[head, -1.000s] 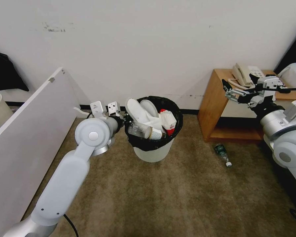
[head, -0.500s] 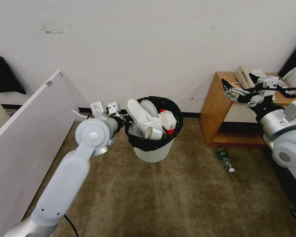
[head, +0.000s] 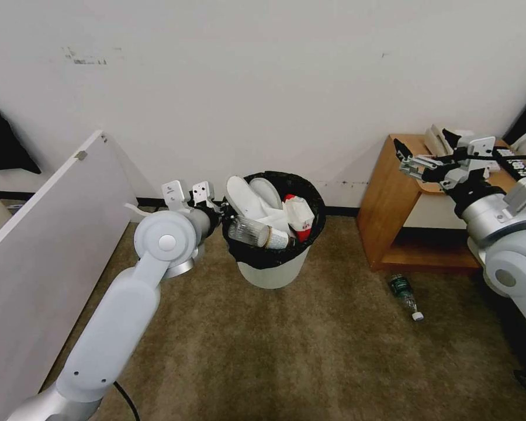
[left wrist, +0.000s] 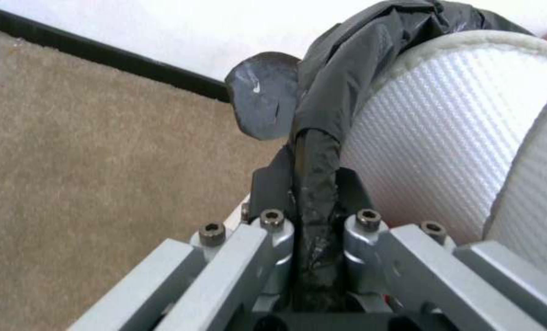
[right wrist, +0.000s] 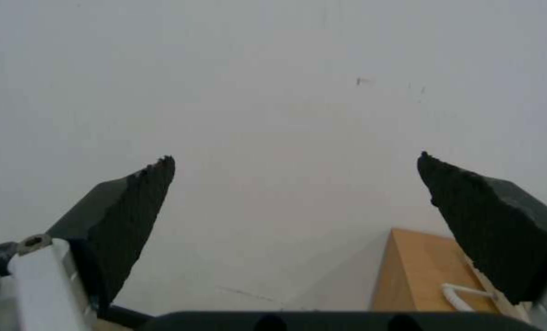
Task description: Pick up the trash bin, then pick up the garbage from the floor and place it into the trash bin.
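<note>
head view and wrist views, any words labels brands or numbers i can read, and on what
None can be read.
Bottle on the carpet: green label, print too small.
Red-and-white wrapper in the trash bin: marks too blurred.
Telephone on the wooden side table: keys too small.
Wall: dark smudge, not legible text.

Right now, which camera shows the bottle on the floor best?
The head view. The bottle lies whole on the carpet there, beside the wooden table. The left wrist view shows the left pincer shut on the bin's black bag instead; the right wrist view looks at the wall.
</note>
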Available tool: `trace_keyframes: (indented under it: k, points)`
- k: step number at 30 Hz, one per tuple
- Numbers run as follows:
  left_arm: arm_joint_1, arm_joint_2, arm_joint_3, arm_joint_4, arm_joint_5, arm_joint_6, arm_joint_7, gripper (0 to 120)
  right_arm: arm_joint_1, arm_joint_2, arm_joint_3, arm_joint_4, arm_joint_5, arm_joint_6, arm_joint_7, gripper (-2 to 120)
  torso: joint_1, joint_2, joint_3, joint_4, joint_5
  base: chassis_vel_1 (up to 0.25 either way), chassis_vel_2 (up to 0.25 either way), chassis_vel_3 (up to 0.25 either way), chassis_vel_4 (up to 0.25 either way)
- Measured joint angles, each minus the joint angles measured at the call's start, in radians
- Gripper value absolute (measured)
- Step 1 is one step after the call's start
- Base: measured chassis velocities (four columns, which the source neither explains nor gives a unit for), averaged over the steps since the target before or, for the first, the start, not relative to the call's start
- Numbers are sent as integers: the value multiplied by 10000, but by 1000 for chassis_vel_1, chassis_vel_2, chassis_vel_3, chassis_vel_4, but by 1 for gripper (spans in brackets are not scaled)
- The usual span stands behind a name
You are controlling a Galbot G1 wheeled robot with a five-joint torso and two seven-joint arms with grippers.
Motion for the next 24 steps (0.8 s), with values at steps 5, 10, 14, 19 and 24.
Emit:
trace_keyframes:
  k: [5, 10, 14, 19, 24]
  points:
    - [26, -2, -10, -10, 9, 0, 0, 4, 4, 5, 0, -6, -3, 39, -21, 100, 0, 0, 0, 3, 0, -47, 65, 59, -58]
    - [23, 1, -14, -16, 11, 0, 0, 4, 20, -3, 2, -9, 4, 39, -39, 100, 0, 0, 0, 2, 0, -14, 23, 17, -20]
    - [5, 0, -15, -8, 10, -1, 0, 4, 41, 5, 3, -29, 7, 40, -44, 100, 0, 0, 0, 1, 0, -16, 8, 11, -8]
    - [-2, -19, -9, 19, 22, 0, 0, 4, 21, 11, 3, -54, -11, 105, -73, 100, 0, 0, 0, 1, -1, -65, 43, 46, -33]
    - [-7, -35, -2, 51, 56, 0, 22, 4, 4, 0, 21, -104, -91, 206, -172, 100, 0, 0, 0, 2, -1, -48, 51, 42, -62]
